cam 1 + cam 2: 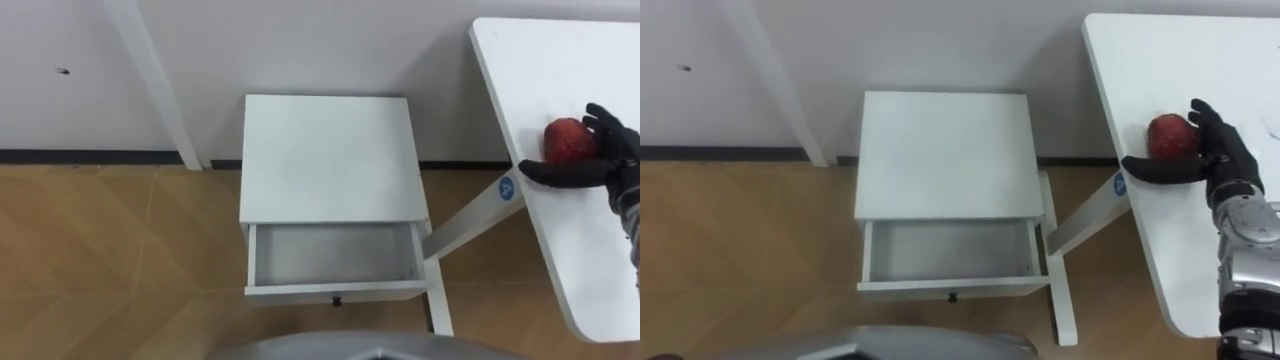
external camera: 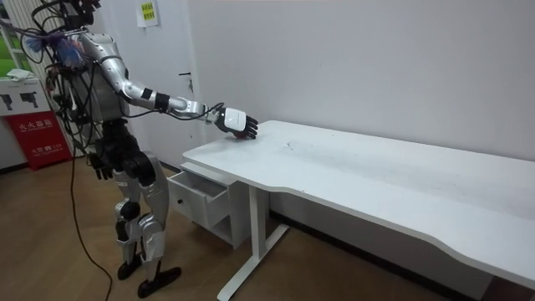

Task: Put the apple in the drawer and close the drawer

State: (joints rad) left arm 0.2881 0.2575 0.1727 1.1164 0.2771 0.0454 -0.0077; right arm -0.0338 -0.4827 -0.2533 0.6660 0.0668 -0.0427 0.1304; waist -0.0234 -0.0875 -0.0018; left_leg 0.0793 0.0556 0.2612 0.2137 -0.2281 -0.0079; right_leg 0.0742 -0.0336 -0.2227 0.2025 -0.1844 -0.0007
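Note:
A red apple (image 1: 568, 138) lies near the left edge of the white desk (image 1: 545, 60). My right hand (image 1: 612, 152) is cupped against its right side; the thumb reaches straight along the near side and the fingers are relaxed, so the hand is open. To the desk's left stands a white nightstand (image 1: 330, 155) with its drawer (image 1: 335, 292) pulled out toward me and nothing inside. In the room view I stand beside the nightstand with my right arm stretched to the desk and my left hand (image 2: 100, 164) hanging at my hip.
The desk's slanted white leg (image 1: 470, 218) runs close to the drawer's right corner. A white wall with a dark skirting lies behind the nightstand, and a white post (image 1: 160, 90) leans at the left. Wooden floor surrounds it. A red box (image 2: 38, 134) stands behind me.

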